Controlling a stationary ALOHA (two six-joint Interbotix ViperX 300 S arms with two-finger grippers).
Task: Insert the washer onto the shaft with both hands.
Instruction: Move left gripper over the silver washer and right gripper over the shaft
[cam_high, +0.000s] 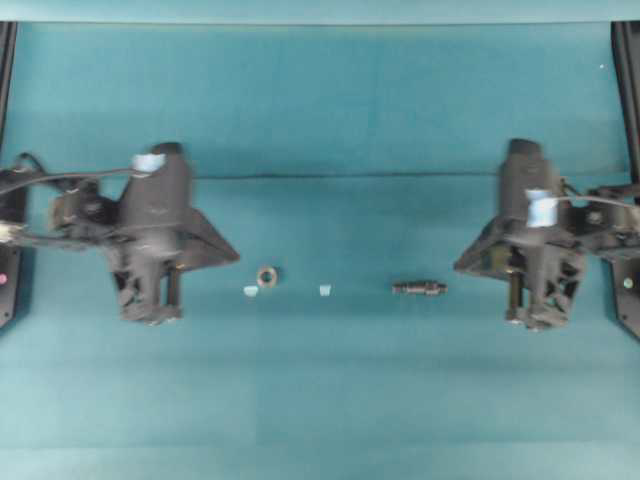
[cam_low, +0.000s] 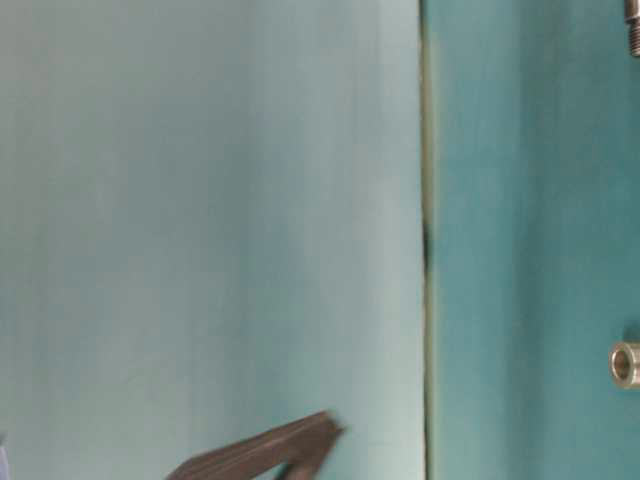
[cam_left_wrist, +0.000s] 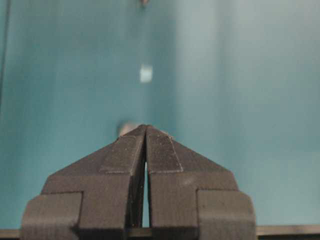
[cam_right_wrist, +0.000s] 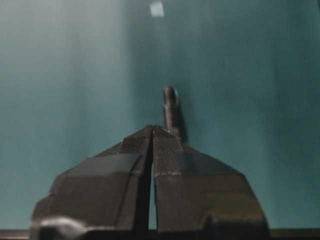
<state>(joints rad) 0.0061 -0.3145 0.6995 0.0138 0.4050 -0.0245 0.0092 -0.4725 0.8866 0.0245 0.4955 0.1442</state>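
Closed, empty right gripper fills the lower frame, shaft lengthwise just beyond its tips; left gripper, likewise shut empty, faces the washer.

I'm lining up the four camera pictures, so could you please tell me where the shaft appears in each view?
Overhead: the shaft lies flat right of centre, well clear of the right hand.
Table-level: only its tip shows, top right corner.
Left wrist: a dark speck at the top edge, probably its end.
Right wrist: straight ahead of the shut fingertips.
Shared landmark: the pale-blue tape scrap, also in both wrist views.
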